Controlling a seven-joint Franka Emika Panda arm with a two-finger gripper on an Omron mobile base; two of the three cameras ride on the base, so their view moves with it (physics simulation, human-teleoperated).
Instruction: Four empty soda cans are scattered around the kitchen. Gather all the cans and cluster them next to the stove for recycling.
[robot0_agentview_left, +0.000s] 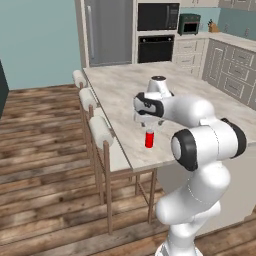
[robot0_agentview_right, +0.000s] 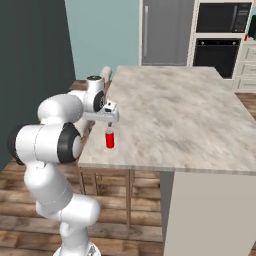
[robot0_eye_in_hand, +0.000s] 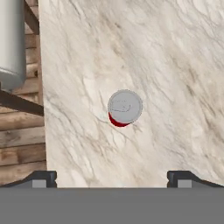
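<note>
Gripper (robot0_eye_in_hand: 112, 178) is seen spread wide at the bottom of the hand view, nothing pinched. Red soda can (robot0_agentview_left: 149, 138) stands upright on the marble island counter (robot0_agentview_left: 125, 90), mid-frame in the left base view, near the counter's stool-side edge. Gripper is held directly above it, probably not touching. Silver can top is centred in the hand view.

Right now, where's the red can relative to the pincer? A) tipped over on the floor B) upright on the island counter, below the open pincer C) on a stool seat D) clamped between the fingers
B: the red can stands upright on the marble island counter, its silver top facing the hand camera, with the pincer open above it and not gripping.
</note>
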